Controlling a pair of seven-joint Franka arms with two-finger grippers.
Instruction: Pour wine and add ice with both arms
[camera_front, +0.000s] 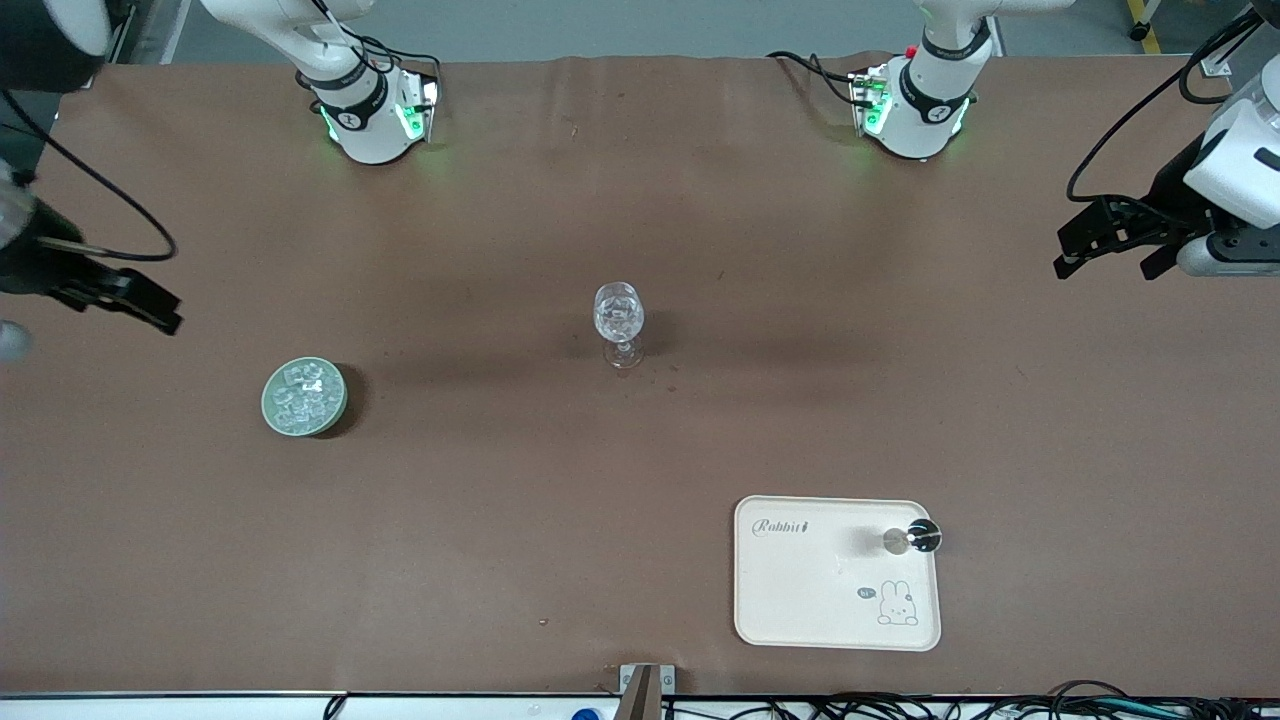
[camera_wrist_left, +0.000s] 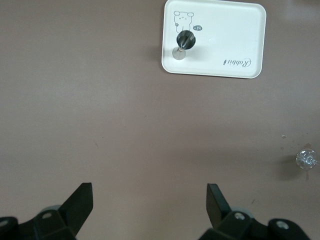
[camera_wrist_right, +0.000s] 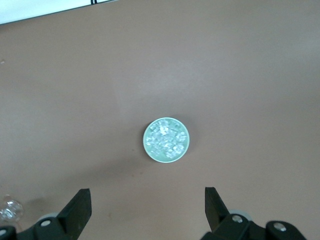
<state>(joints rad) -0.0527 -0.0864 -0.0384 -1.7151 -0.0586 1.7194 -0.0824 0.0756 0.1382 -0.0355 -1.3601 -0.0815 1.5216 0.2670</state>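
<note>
A clear stemmed glass (camera_front: 619, 322) stands upright mid-table; it also shows in the left wrist view (camera_wrist_left: 306, 159) and the right wrist view (camera_wrist_right: 10, 210). A green bowl (camera_front: 270, 400) holds several ice cubes (camera_front: 304, 394) toward the right arm's end; the right wrist view shows the bowl (camera_wrist_right: 148, 146) and the ice (camera_wrist_right: 166, 139). A small dark-topped stemmed cup stands on a cream tray (camera_front: 800, 590). My left gripper (camera_front: 1105, 266) hangs open and empty over the table's left-arm end (camera_wrist_left: 149, 197). My right gripper (camera_front: 140, 298) hangs open and empty over the right-arm end, above the table beside the bowl (camera_wrist_right: 146, 200).
The tray lies nearer the front camera than the glass, toward the left arm's end; it shows in the left wrist view (camera_wrist_left: 235, 30) with the stemmed cup. Brown table (camera_front: 500, 520) spreads between the glass, bowl and tray. Cables run along the front edge.
</note>
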